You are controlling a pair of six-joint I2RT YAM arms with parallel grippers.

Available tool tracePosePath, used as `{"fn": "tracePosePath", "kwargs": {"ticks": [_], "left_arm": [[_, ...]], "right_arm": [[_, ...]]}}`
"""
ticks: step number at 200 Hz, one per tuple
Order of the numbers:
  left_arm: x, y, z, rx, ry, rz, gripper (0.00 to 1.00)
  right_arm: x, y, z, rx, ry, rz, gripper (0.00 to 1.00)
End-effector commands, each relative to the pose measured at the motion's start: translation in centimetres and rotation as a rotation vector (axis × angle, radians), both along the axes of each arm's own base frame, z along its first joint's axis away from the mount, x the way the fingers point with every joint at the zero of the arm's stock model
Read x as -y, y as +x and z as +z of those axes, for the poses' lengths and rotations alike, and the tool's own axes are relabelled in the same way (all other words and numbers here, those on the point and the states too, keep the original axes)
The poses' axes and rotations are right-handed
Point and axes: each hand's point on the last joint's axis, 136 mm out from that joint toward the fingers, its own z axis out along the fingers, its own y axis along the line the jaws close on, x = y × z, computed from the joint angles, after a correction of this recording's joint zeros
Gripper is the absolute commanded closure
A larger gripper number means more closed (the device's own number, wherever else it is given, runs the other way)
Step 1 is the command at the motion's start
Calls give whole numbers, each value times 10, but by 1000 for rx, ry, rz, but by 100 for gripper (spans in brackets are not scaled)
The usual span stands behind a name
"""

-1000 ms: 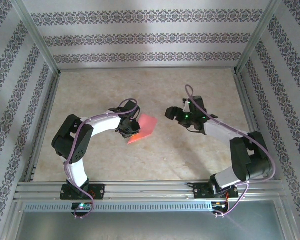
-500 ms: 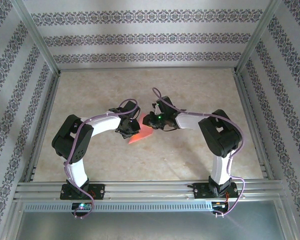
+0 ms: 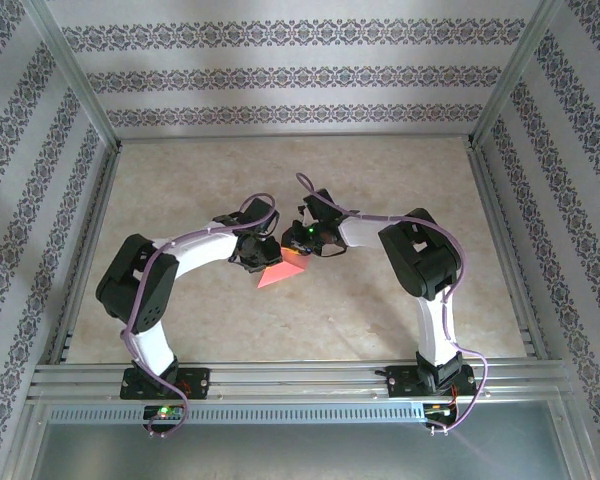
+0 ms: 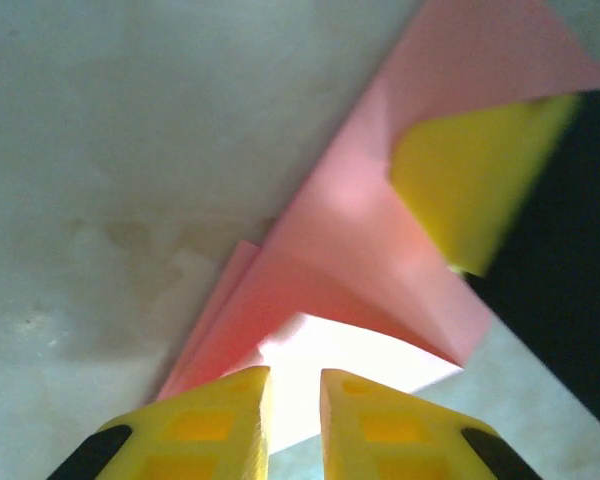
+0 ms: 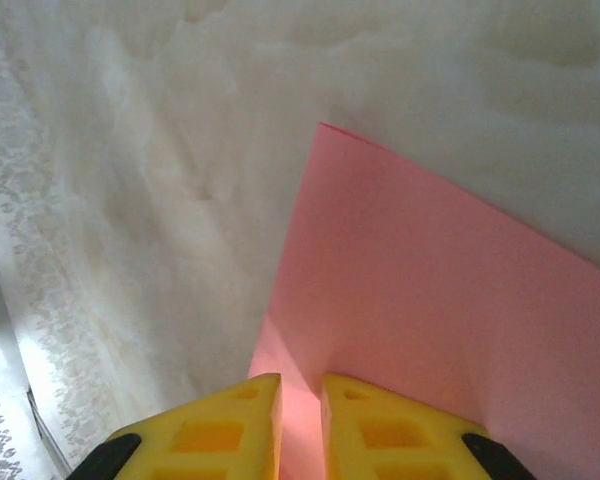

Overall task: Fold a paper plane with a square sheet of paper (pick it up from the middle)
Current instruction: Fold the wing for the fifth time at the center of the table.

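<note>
on the desk (image 3: 380, 320) both arms bend inward and meet near its centre. the square sheet of paper (image 3: 280, 274) sits between them, triangular in outline from above, with doubled layers in the left wrist view. the left gripper (image 4: 295, 388) is pinched narrow on a folded edge; the right gripper (image 5: 300, 392) is clamped on another edge. this looks like a mid-fold step. next, one side should anchor while the other carries its edge over, aligned and without tearing.
</note>
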Motion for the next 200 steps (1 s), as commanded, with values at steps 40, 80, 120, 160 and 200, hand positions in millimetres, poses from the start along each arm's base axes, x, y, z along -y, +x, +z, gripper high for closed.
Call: {"fn": "tracePosePath", "kwargs": {"ticks": [40,80,120,160,200], "left_arm": [[3,-13,7,150,59,-284,79],[-9,-12,-10,117,150,-282,87],[-8,-3,-18,97,162,-206,94],[-16,-10,-36,25,185,-138,97],[-21,-21,-48,-55,187,-84,98]], "right_arm": [[20,-5,-30,-76,-107,-13,79],[20,-6,-32,-89,-103,-10,79],[19,-6,-28,-84,-90,-1,77],[15,3,4,-34,-20,3,72],[45,12,64,85,21,-90,58]]}}
